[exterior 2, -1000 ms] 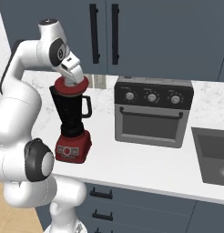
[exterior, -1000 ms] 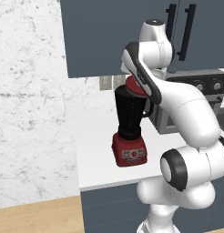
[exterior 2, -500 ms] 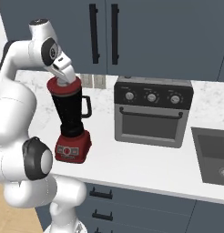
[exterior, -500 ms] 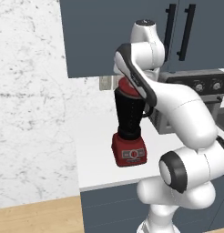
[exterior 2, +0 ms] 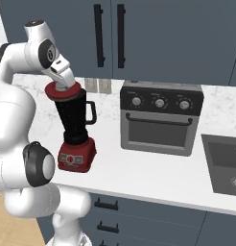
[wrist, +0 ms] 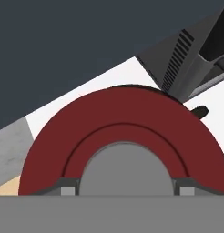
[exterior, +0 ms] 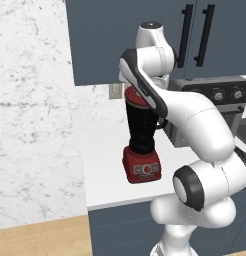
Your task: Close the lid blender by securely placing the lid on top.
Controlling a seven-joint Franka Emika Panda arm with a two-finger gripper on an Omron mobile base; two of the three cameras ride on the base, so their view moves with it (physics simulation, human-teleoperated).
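In the left base view, the tall black blender jar on its squat red base [exterior: 141, 150] stands on the white counter [exterior: 102, 165], the arm crossing in front.

The right base view shows the round red lid [exterior 2: 64, 91] off-centre above the jar, beside a grey toaster oven [exterior 2: 159, 117].

In the hand view, the gripper [wrist: 125, 191] has 2 fingertips [wrist: 67, 190] straddling the lid's grey knob; whether they grip it cannot be told.

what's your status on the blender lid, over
Gripper down on red lid, jaw state unclear. Lid is off-centre above blender jar, not seated. Toaster oven stands apart, nothing blocking.
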